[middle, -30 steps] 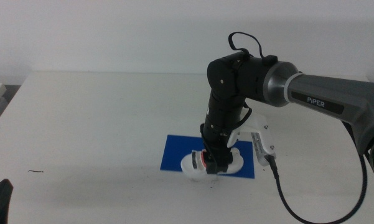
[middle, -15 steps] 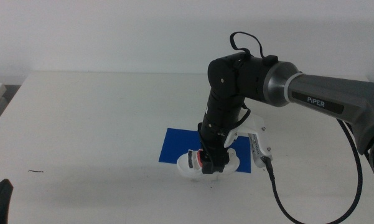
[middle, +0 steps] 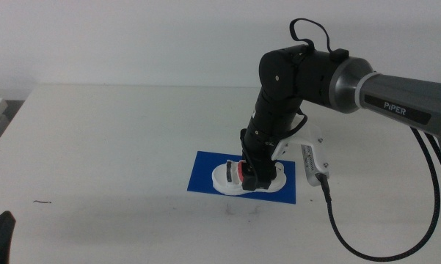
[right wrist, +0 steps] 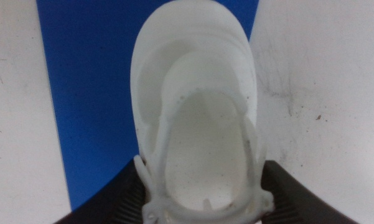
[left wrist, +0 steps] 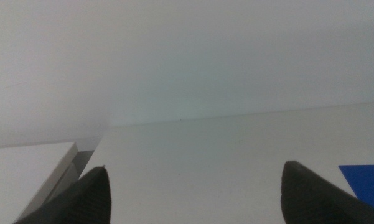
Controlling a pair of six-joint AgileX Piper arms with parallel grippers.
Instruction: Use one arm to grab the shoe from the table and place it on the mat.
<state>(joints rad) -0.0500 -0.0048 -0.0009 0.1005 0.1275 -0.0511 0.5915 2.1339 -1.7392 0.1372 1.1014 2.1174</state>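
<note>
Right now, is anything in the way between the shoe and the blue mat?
No. The right gripper holds the shoe right over the mat, with nothing visible between them. The left gripper waits off to the side.

- The shoe (right wrist: 196, 118) looks like smooth, matt white moulded plastic or rubber, faintly speckled inside
- The mat (middle: 205, 172) is a thin, flat sheet of deep blue with an even, matt face
- The table (middle: 117, 139) has a smooth, matt white top, scuffed with small dark specks near the mat
- The arm (middle: 308, 70) shows matt black casing and a satin grey sleeve, with a black rubbery cable (middle: 352, 246)
</note>
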